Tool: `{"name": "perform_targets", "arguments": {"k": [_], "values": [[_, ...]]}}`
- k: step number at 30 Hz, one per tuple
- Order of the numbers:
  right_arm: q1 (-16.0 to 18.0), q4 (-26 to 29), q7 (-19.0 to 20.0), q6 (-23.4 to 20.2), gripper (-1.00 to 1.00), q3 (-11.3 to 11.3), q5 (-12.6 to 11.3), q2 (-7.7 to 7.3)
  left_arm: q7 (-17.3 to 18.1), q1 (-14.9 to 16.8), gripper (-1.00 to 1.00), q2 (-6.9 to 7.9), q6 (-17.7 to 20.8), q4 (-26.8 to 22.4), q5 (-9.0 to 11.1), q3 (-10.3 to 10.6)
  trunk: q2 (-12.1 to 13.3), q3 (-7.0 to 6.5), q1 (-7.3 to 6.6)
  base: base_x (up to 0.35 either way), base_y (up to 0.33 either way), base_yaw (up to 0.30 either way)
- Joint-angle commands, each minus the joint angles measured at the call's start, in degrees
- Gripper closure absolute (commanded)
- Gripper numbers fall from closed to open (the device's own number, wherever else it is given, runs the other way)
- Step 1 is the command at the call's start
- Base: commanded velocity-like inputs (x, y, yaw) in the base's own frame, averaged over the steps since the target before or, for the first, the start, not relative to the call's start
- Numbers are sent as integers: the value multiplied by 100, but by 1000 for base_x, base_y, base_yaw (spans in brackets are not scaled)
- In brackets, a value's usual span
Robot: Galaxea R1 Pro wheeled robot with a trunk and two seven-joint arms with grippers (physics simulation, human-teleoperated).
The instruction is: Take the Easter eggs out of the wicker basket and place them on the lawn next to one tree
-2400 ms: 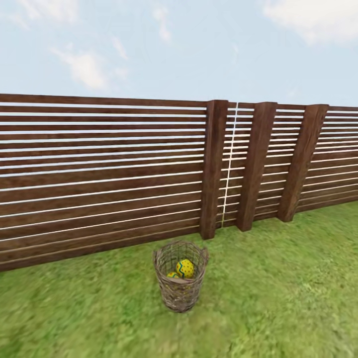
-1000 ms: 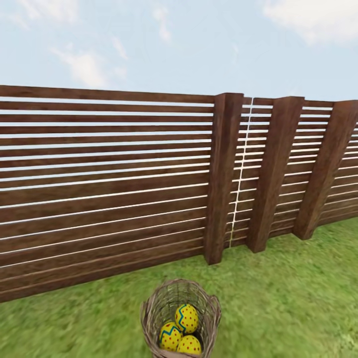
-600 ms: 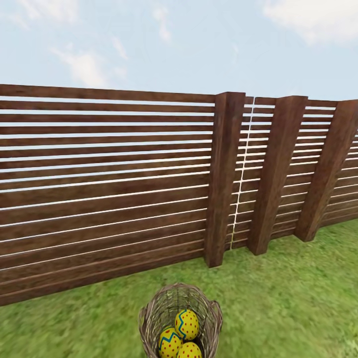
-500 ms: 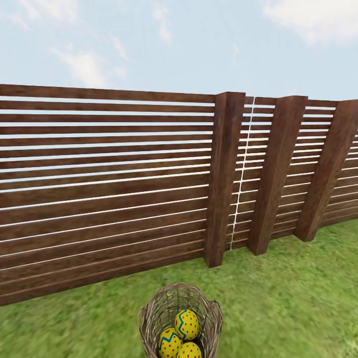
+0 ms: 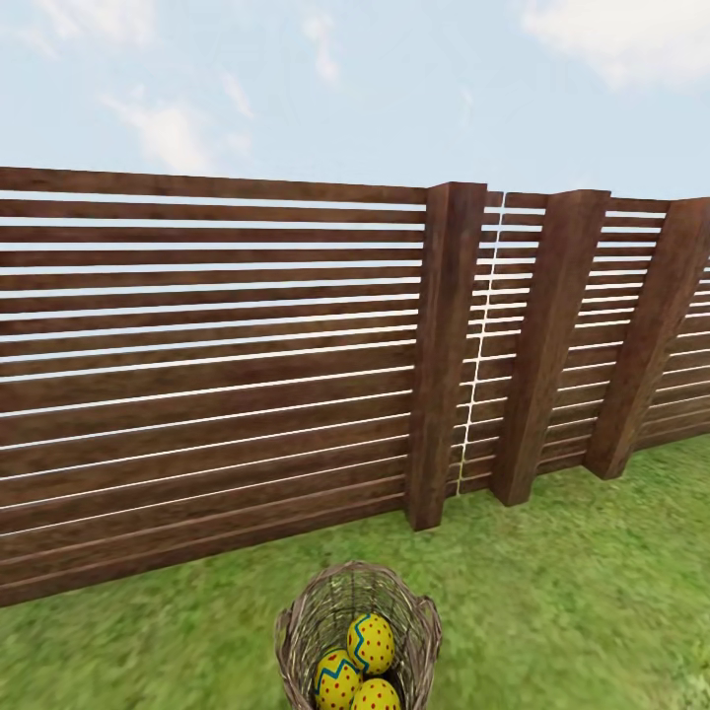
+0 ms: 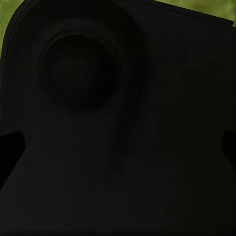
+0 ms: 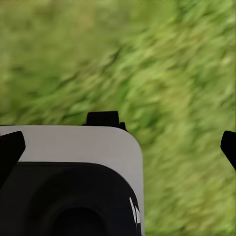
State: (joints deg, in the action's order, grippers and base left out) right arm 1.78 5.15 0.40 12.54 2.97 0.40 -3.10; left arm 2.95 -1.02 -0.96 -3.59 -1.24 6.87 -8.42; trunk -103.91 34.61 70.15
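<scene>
The wicker basket (image 5: 357,631) sits on the lawn (image 5: 572,602) at the bottom middle of the head view, in front of the brown fence (image 5: 207,365). All three Easter eggs (image 5: 370,643) lie inside it, touching each other (all have red dots, two have blue zigzags). In the right wrist view, two dark finger tips (image 7: 10,147) stand far apart over blurry grass, so the right gripper (image 7: 118,147) is wide. The left wrist view is almost all black, so I cannot tell about the left gripper.
</scene>
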Motion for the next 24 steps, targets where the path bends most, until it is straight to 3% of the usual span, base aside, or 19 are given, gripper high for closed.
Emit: {"name": "perform_targets", "arguments": {"k": [1, 24], "values": [[4, -6, 4, 21, -100, 28, 4, -5, 26, -3, -100, -1, -2, -8, 60, -20, -2, 4, 0, 0, 0, 0], [5, -6, 0, 19, -100, 43, -12, -32, 51, -3, -100, -2, -25, -16, 37, 16, -2, 4, 0, 0, 0, 0]]}}
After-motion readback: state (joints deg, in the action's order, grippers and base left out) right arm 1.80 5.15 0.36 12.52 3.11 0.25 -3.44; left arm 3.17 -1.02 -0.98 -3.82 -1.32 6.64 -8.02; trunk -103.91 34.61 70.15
